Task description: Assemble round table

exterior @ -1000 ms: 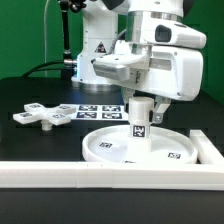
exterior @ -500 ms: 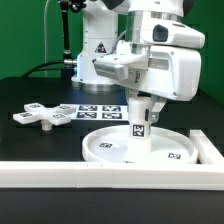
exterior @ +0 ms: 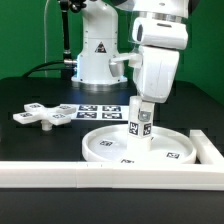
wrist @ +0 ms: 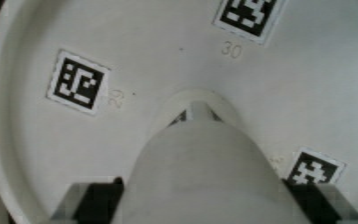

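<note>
white disc (exterior: 104,144), white leg (exterior: 140,126) black-and-white tags

Bright, even light is falling on the round disc (exterior: 105,146), almost washing out its white surface against the black table (exterior: 30,95) around it. In the wrist view the cylinder leg (wrist: 202,170) standing on the disc is looming grey and blurring softly, while the disc's tags (wrist: 82,80) are showing moderately sharp but grainy.

White arm (exterior: 160,62) bent forward and over from the rear, wrist pointed straight down, gripper (exterior: 141,106) held vertical, its two dark fingers (wrist: 98,198) closed against either side of the upright leg (exterior: 138,130)
</note>
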Robot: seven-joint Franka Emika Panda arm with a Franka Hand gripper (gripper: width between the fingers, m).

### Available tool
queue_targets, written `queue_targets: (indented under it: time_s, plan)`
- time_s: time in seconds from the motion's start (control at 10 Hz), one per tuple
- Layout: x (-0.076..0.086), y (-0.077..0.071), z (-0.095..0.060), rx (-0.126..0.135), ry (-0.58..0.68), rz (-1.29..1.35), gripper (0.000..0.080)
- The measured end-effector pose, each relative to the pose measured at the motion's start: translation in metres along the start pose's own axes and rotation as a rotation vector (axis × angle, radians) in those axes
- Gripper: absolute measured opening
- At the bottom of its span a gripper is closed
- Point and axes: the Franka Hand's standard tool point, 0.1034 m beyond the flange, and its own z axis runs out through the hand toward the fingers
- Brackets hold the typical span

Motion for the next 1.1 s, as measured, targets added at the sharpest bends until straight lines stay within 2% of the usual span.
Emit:
queue_targets:
  time_s: [0.4,0.7,1.0,1.1]
  plan:
    - [0.0003,0.0003,-0.0011,0.000,0.001,0.240,0.0409]
    - [-0.0090,0.0000,0.0013,0.055,0.055,0.702,0.0409]
    - [-0.0041,-0.0039,0.0009,0.099,0.061,1.039,0.0409]
    - [-0.0016,-0.0044,0.0007,0.105,0.060,1.119,0.0409]
